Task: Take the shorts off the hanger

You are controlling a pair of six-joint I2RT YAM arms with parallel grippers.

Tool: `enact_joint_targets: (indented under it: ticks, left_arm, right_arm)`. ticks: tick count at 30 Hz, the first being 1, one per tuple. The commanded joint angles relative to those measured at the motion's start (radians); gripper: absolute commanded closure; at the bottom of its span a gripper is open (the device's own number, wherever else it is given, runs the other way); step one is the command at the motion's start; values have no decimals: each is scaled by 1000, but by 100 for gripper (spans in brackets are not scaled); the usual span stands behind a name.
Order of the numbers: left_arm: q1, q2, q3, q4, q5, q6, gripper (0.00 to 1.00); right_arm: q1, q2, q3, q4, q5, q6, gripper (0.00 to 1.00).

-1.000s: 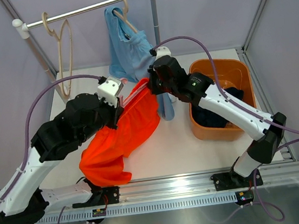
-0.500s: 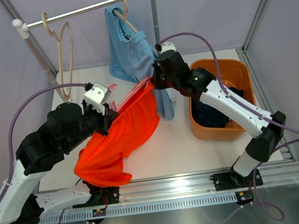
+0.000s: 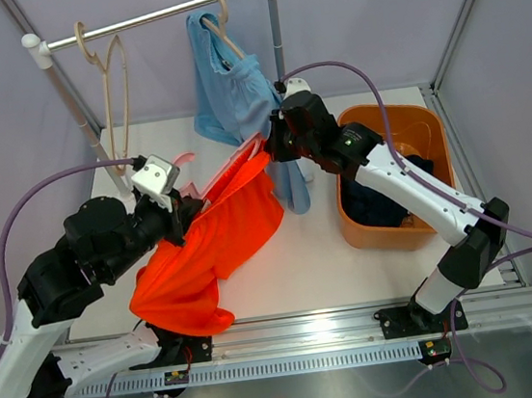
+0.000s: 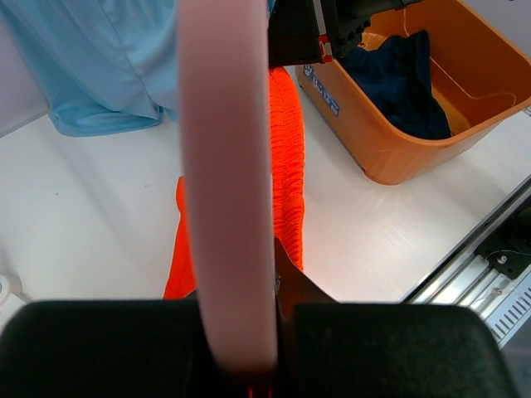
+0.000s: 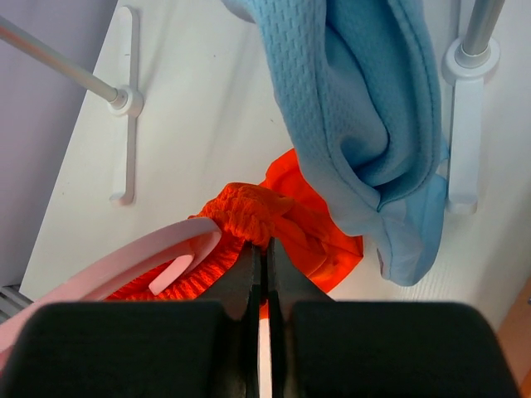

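Note:
The bright orange shorts (image 3: 209,250) hang stretched between my two grippers above the table. My left gripper (image 3: 188,209) is shut on a pink hanger (image 3: 229,172), which fills the left wrist view (image 4: 226,166) beside the orange waistband (image 4: 287,166). My right gripper (image 3: 269,146) is shut on the bunched orange waistband (image 5: 249,211), right at the pink hanger's tip (image 5: 158,253). The light blue shorts (image 3: 233,91) hang on a wooden hanger on the rail, just behind the right gripper (image 5: 264,249). The dark navy shorts (image 3: 383,199) lie in the orange bin (image 3: 427,126).
An empty wooden hanger (image 3: 117,91) hangs at the left of the rail (image 3: 147,19). The rack's upright post (image 3: 276,33) stands close behind my right wrist, and its feet (image 5: 467,108) rest on the table. A metal rail (image 3: 358,319) runs along the near edge.
My left arm has drawn back to the left with the pink hanger, sliding it out along the orange waistband. My right gripper has stayed nearly still, holding the waistband.

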Motion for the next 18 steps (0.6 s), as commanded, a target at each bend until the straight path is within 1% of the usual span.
enact_joint_targets:
  ticks: [1,7,9,12,18]
  left_arm:
    - [-6,-48,-1,182,16,2,100]
    - [-6,-44,-17,227,53,6,100]
    - [-6,-47,-21,238,36,8,100]
    - [-6,-70,-59,300,16,12,100]
    - [-6,-72,-116,380,-39,22,100]
  right_arm:
    - [-47,-28,-24,21,65,-15,100]
    - [-45,-43,-39,24,71,-21,100]
    - [-45,-42,-39,18,70,-24,100]
    - [-36,-49,-45,27,44,-19,100]
    - [56,-68,-21,4,59,-24,100]
